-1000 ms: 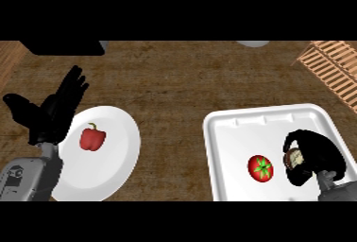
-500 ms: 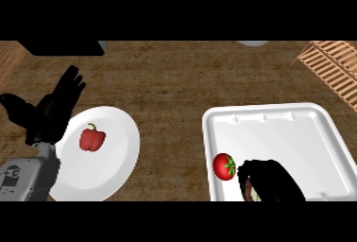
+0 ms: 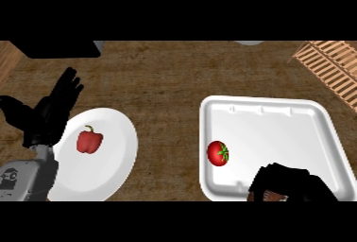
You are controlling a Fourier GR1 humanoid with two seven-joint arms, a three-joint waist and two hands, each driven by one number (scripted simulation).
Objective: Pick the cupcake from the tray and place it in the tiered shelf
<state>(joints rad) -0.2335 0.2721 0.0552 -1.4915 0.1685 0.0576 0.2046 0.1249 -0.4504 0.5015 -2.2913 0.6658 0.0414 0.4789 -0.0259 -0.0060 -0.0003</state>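
Note:
The white tray [image 3: 279,113] lies at the right of the counter. My right hand [image 3: 289,182] is low over the tray's near edge, fingers curled round the cupcake [image 3: 274,195]. Only a small brown bit of the cupcake shows under the fingers. A red tomato [image 3: 218,153] rests on the tray's left side, just left of that hand. The wooden tiered shelf [image 3: 331,66] stands at the far right corner, well away from the hand. At the left edge, beside a plate, my left hand [image 3: 52,111] rests open with its fingers up.
A white plate [image 3: 105,156] at the left holds a red bell pepper [image 3: 89,141]. A dark block [image 3: 55,48] sits at the back left. A grey round object [image 3: 248,42] peeks in at the back edge. Bare wooden counter [image 3: 174,80] lies between plate and tray.
My right hand has moved left and toward the view's lower edge with the cupcake in it. The tomato has shifted left on the tray. The left hand has not moved.

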